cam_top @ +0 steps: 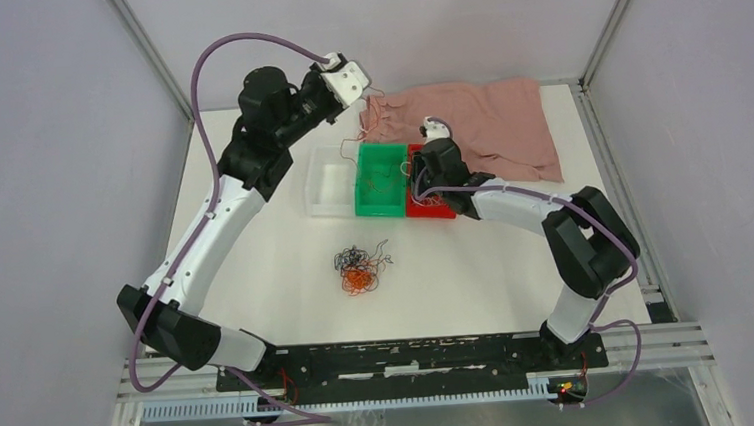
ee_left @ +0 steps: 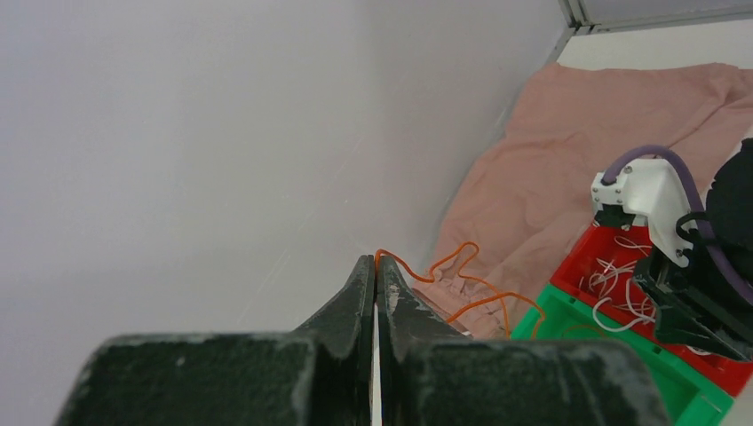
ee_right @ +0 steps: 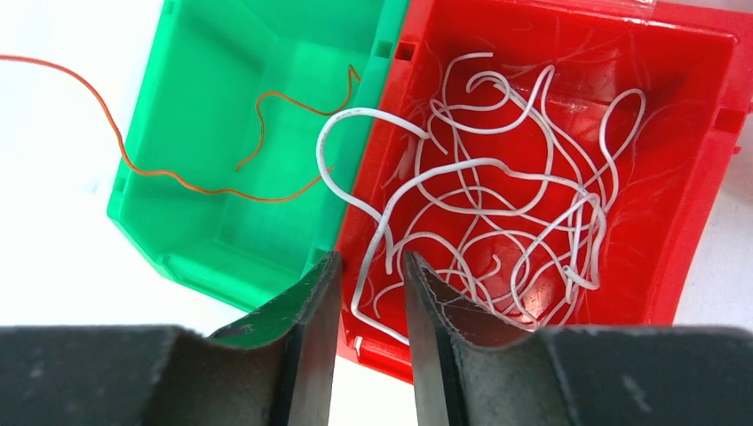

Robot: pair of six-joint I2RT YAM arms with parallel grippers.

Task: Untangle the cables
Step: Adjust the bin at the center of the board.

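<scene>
A tangle of black, orange and white cables (cam_top: 359,269) lies mid-table. My left gripper (cam_top: 356,82) (ee_left: 376,259) is raised near the back wall, shut on one end of an orange cable (ee_left: 462,248). That cable droops into the green bin (ee_right: 178,89), where its strand (ee_right: 266,191) lies. My right gripper (cam_top: 417,175) (ee_right: 371,257) hovers over the near rim of the red bin (ee_right: 701,133), jaws apart with nothing clamped. Several white cables (ee_right: 497,195) fill the red bin. One white cable (ee_right: 342,120) loops over the divider towards the green bin.
A clear bin (cam_top: 329,181), the green bin (cam_top: 383,211) and the red bin (cam_top: 433,212) stand in a row behind the tangle. A pink cloth (cam_top: 497,124) lies at the back right. Grey walls enclose the table on three sides.
</scene>
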